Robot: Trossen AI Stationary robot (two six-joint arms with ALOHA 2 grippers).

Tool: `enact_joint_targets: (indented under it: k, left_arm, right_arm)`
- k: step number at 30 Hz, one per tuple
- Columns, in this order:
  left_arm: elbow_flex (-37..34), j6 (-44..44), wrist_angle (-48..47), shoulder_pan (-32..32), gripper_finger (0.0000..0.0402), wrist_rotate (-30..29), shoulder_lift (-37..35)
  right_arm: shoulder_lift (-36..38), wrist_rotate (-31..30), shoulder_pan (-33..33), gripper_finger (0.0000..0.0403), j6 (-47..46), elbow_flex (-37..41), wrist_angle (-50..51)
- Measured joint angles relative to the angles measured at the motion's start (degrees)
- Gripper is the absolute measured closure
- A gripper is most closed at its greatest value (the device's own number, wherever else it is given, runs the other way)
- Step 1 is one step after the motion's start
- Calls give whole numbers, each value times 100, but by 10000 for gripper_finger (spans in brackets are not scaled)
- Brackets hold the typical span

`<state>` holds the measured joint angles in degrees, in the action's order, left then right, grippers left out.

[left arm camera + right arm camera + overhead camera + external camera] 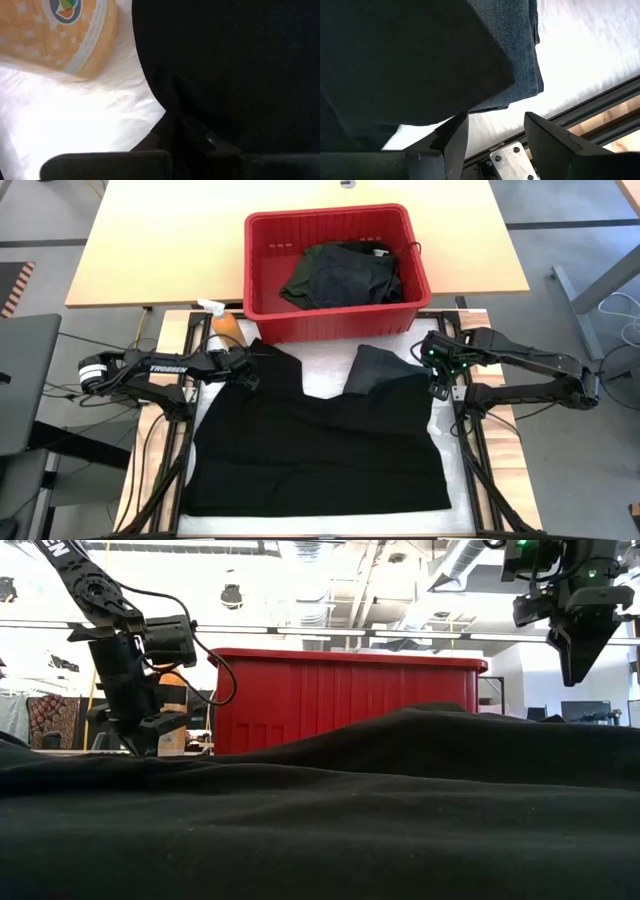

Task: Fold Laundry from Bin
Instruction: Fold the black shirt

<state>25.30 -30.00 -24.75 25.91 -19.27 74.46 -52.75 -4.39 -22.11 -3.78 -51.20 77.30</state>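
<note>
One gripper (pixel 243 370), the left, is clenched at the spread shirt's (pixel 320 450) corner, the right gripper (pixel 441 385) released above; lift that corner slowly.

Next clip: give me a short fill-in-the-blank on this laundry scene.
1. The black garment lies spread on the ____.
2. More laundry sits inside the ____ bin.
3. The left gripper has its fingers ____ on the garment's edge.
4. The right gripper has its fingers ____.

Missing words: table; red; shut; open

Overhead straight down, low level across cloth, wrists close, all sharing black garment (pixel 318 442)
</note>
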Motion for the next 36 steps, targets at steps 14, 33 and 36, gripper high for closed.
enact_joint_targets:
  k: [14,33,36]
  left_arm:
    - [-17,-2,-52,-225,401,-111,4]
    - [-20,37,-48,-225,401,-94,7]
    - [-20,35,-48,-225,402,-92,9]
  right_arm:
    - [-9,35,0,182,718,136,-810]
    - [-834,-351,-7,183,1872,835,-1926]
    - [-950,-342,-34,192,1891,835,-1898]
